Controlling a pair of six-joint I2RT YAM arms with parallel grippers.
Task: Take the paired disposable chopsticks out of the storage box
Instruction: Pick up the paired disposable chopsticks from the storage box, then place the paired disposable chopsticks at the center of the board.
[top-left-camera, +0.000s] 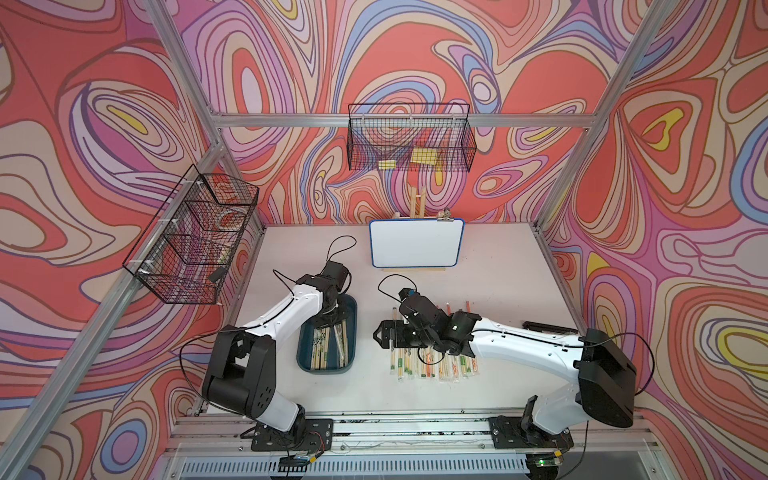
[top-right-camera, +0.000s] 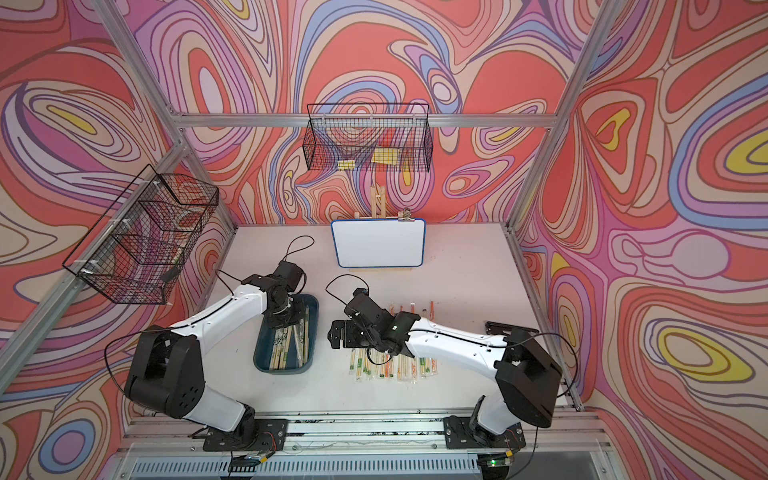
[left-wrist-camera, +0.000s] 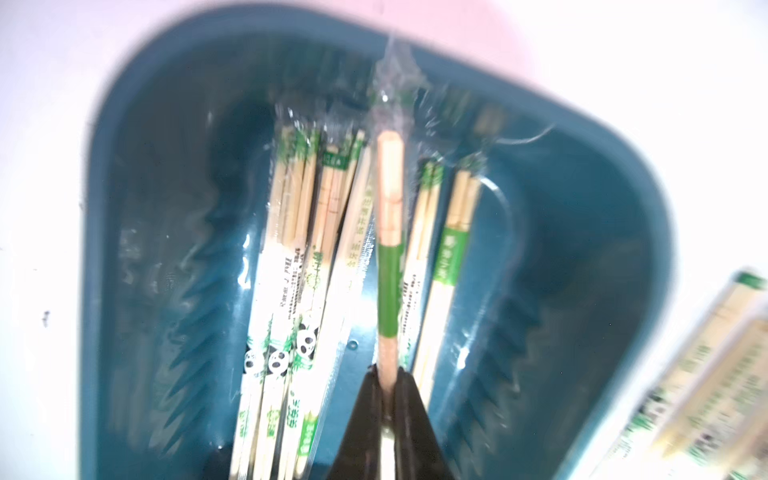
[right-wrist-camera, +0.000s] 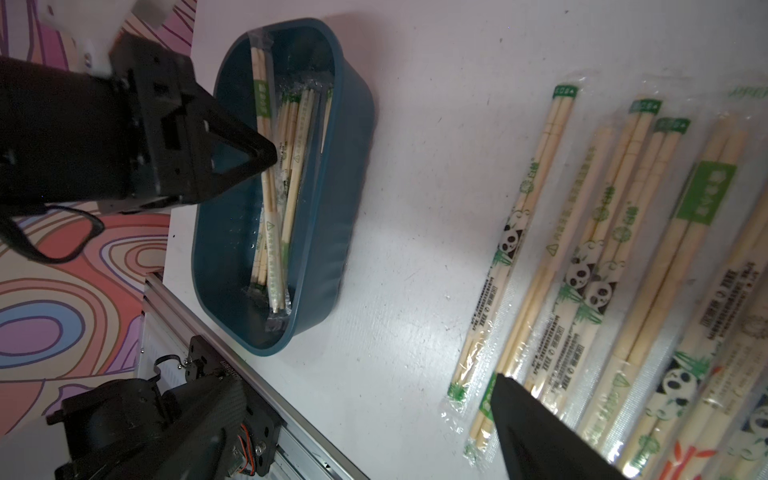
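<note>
The dark teal storage box (top-left-camera: 306, 362) sits in front of the left arm and holds several paired disposable chopsticks (left-wrist-camera: 291, 270) in clear sleeves. My left gripper (left-wrist-camera: 386, 374) reaches into the box, shut on one green-banded pair (left-wrist-camera: 390, 232) that is raised at an angle above the others. In the right wrist view that gripper (right-wrist-camera: 266, 156) pinches the pair near its middle. My right gripper (top-left-camera: 379, 335) hovers open and holds nothing, above the left end of a row of sleeved pairs (top-left-camera: 432, 368) on the table. Both of its fingers (right-wrist-camera: 540, 432) show.
A whiteboard (top-left-camera: 417, 243) on a wooden easel stands at the table's back. Black wire baskets hang on the back wall (top-left-camera: 409, 139) and the left wall (top-left-camera: 191, 237). A flat black object (top-left-camera: 544, 326) lies at the right edge. An aluminium rail (top-left-camera: 415, 424) runs along the front.
</note>
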